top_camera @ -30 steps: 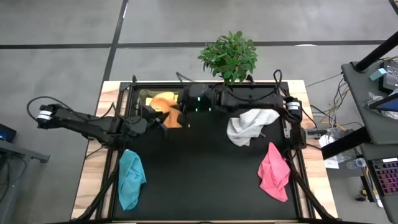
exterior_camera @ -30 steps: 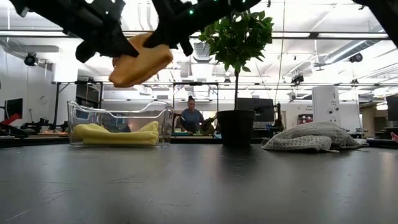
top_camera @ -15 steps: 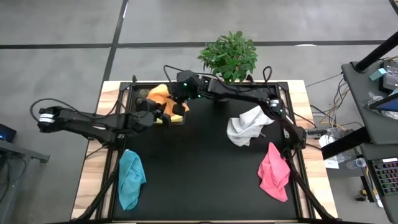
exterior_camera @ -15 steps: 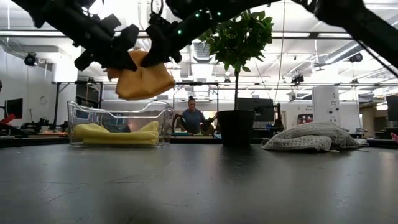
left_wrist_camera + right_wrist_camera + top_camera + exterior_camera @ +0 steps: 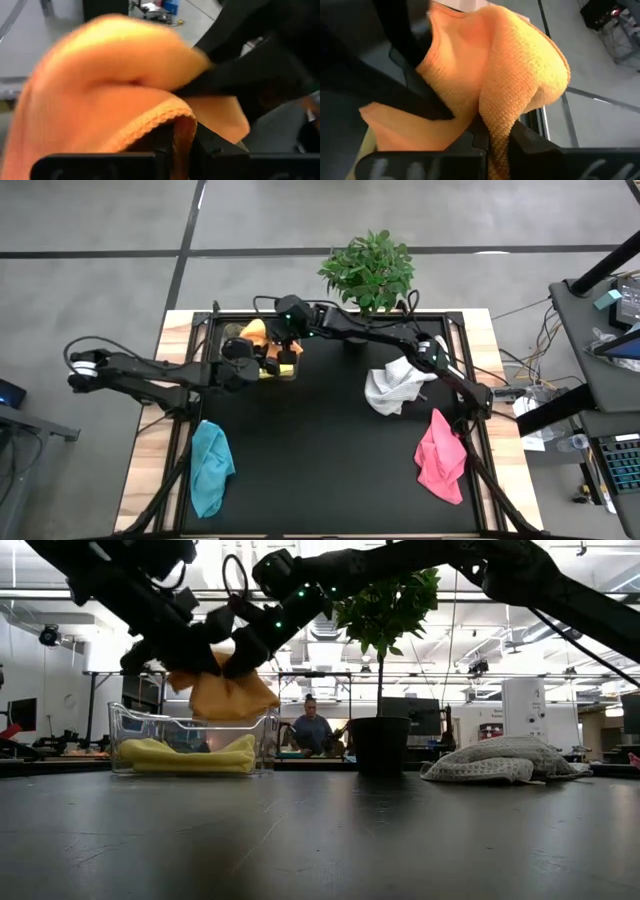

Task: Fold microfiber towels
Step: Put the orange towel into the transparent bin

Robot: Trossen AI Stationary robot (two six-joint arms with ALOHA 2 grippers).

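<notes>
I see the orange towel bunched into a soft folded lump, pinched tight between my left hand and right hand, hanging over the clear box at the tabletop's eleven o'clock. A yellow towel lies inside that box.
</notes>
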